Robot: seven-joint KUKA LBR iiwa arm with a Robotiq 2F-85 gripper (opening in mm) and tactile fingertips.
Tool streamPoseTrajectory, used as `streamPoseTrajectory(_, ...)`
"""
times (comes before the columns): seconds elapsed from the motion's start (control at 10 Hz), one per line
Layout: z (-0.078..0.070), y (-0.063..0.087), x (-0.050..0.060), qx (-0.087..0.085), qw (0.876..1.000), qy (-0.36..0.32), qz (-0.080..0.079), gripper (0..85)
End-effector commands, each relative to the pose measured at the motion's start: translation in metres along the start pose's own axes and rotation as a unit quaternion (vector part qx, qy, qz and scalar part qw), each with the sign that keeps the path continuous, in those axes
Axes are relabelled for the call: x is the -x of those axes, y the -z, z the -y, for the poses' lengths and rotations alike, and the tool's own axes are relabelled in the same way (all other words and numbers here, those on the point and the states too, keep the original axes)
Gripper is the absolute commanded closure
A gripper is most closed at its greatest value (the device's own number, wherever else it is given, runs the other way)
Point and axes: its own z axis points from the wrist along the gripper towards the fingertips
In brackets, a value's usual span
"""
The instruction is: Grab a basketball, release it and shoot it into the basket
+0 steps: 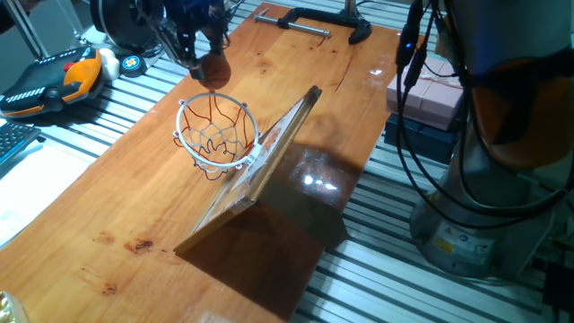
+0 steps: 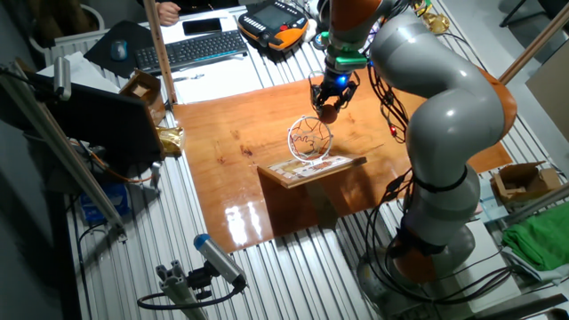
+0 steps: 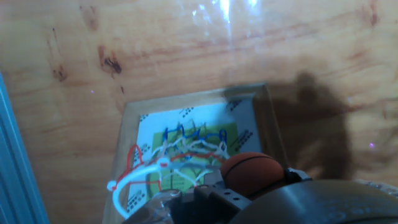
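Note:
The basketball (image 1: 213, 70), small and orange-brown, sits between my gripper's (image 1: 206, 59) fingertips, just above the far edge of the basket's white wire rim (image 1: 218, 112). The red-and-white net (image 1: 215, 144) hangs below the rim, fixed to the tilted wood-framed backboard (image 1: 269, 166). In the other fixed view the gripper (image 2: 329, 100) holds the ball (image 2: 327, 114) right above the hoop (image 2: 308, 138). In the hand view the ball (image 3: 252, 174) lies at the bottom by the fingers (image 3: 214, 198), with the rim (image 3: 134, 177) and the backboard (image 3: 186, 121) to its left.
A larger orange-and-black gadget (image 1: 54, 79) lies off the wooden table's (image 1: 117, 233) far left side. A black clamp (image 1: 309, 22) grips the far edge. A pink block (image 1: 426, 94) and cables lie to the right. A keyboard (image 2: 191, 49) is beyond the table.

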Motion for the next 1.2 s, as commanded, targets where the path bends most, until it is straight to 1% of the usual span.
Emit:
streamPoseTrajectory(0.0, -0.001, -0.001, -0.003, 0.0, 1.0, -0.004, 0.0, 84.3)
streamPoseTrajectory(0.2, -0.003, -0.001, -0.008, 0.0, 1.0, -0.018, -0.005, 84.3)
streamPoseTrajectory(0.3, -0.004, -0.003, -0.011, 0.004, 0.999, -0.031, -0.006, 84.3)
streamPoseTrajectory(0.4, -0.007, -0.005, -0.013, 0.012, 0.999, -0.047, -0.008, 84.3)
streamPoseTrajectory(0.6, -0.015, -0.014, -0.017, 0.025, 0.996, -0.08, 0.003, 84.3)
streamPoseTrajectory(0.8, -0.016, -0.015, -0.018, 0.042, 0.994, -0.1, 0.003, 84.3)
streamPoseTrajectory(1.1, -0.019, -0.018, -0.019, 0.047, 0.993, -0.112, 0.007, 84.3)
